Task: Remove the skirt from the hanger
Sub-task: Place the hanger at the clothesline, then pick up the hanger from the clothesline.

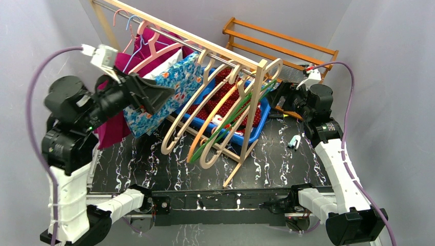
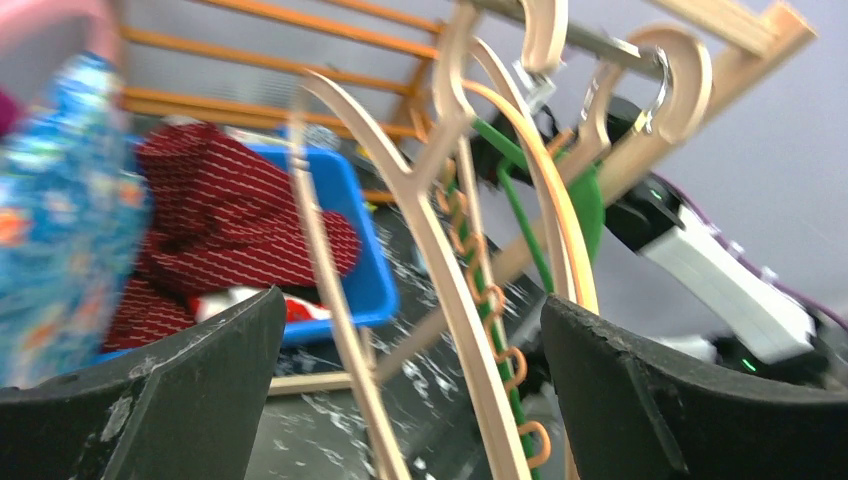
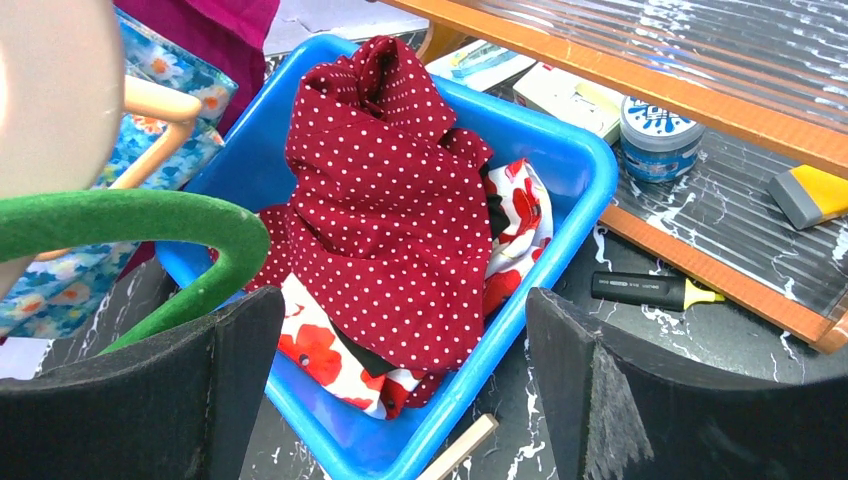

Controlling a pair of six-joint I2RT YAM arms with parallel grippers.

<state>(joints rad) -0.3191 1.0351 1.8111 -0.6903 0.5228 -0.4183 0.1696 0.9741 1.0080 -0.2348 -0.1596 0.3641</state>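
Note:
A blue floral skirt [image 1: 177, 84] hangs from a pink hanger [image 1: 154, 54] on the tilted wooden rail [image 1: 205, 43], in front of a magenta garment [image 1: 110, 128]. My left gripper [image 1: 161, 100] is open in front of the skirt, clear of it. In the left wrist view the skirt [image 2: 60, 220] is at the left edge, and empty wooden hangers [image 2: 450, 280] stand between the open jaws [image 2: 415, 400]. My right gripper [image 1: 284, 95] is open and empty at the rail's right end. In its wrist view [image 3: 400, 390] it hovers over the blue bin [image 3: 560, 250].
Several empty wooden, orange and green hangers [image 1: 220, 118] hang on the right part of the rail. The blue bin [image 1: 256, 128] holds a red polka-dot garment [image 3: 390, 210] and a poppy-print one [image 3: 320, 350]. An orange wooden shelf [image 1: 282, 43] stands behind, with a marker [image 3: 650, 290] and a jar [image 3: 655, 135] near it.

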